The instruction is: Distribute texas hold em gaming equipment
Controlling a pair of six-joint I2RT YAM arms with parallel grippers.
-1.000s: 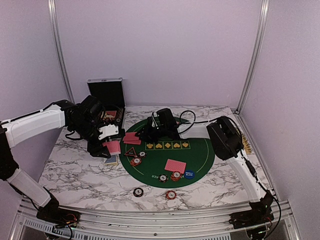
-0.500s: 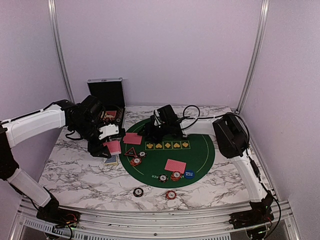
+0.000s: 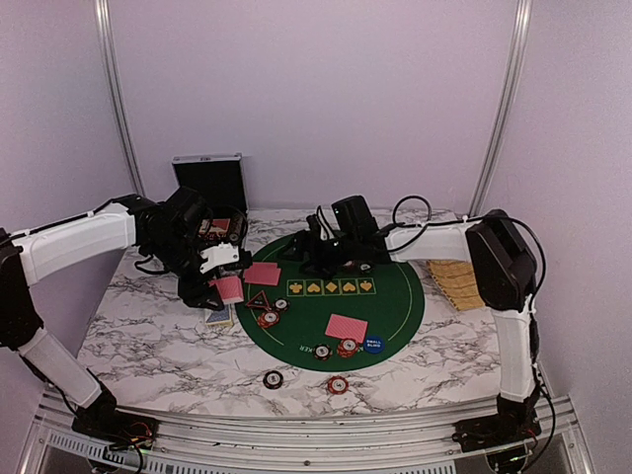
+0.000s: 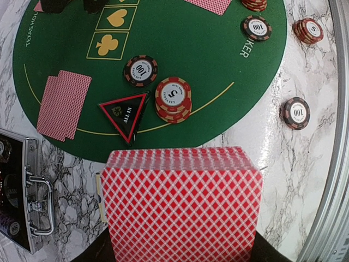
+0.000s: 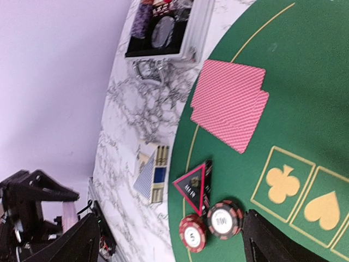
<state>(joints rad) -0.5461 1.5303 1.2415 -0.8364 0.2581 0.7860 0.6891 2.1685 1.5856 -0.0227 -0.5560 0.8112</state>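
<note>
Red-backed deck (image 4: 182,210) is sitting clenched in the left gripper (image 3: 221,286), while the right gripper (image 5: 172,240), spread and empty, is risking knocking askew the dealt pair (image 5: 229,112) just ahead.

Table (image 3: 148,336): white marble pattern with grey veins. A round green mat (image 3: 395,306) is laid flat across its middle. An open black metal-edged case (image 3: 209,188) is set at the far left, just beside the mat. A small blue-and-white box (image 5: 152,180), possibly a card box, is noted on the marble at the mat's left edge. A black chip (image 3: 273,379) and a red-orange chip (image 3: 338,385) are recorded on bare marble near the front edge, apart from each other. A woven straw basket (image 3: 456,281) is placed at the right edge.
</note>
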